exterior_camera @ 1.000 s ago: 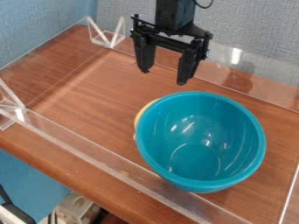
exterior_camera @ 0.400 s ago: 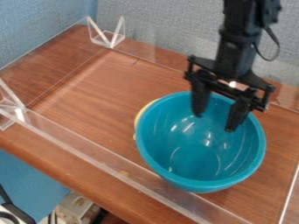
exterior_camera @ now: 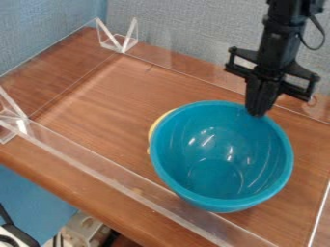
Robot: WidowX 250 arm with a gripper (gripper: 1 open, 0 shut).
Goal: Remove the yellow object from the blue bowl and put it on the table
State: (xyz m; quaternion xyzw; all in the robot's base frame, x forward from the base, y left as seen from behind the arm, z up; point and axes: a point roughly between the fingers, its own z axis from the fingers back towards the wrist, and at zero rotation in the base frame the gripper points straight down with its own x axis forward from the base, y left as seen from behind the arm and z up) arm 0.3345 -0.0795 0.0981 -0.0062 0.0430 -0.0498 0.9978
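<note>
The blue bowl (exterior_camera: pixel 217 159), deep and glossy, stands on the right half of the table (exterior_camera: pixel 103 96). Only a yellow-orange curved edge of the yellow object (exterior_camera: pixel 153 126) shows, at the bowl's left rim. It lies outside the bowl, just beside or under it. My gripper (exterior_camera: pixel 261 108) points straight down over the bowl's far right rim. Its black fingers are pressed together and shut, and I see nothing between them. The gripper is well to the right of the yellow object, a bowl's width away.
Low clear acrylic walls (exterior_camera: pixel 77 159) edge the table. Clear triangular brackets stand at the back left corner (exterior_camera: pixel 119 37) and at the left edge (exterior_camera: pixel 13 121). The arm's black cable hangs at the upper right.
The gripper has swung from the back middle of the table to the right, over the bowl's far right rim. Its fingers, spread wide before, have come together.
</note>
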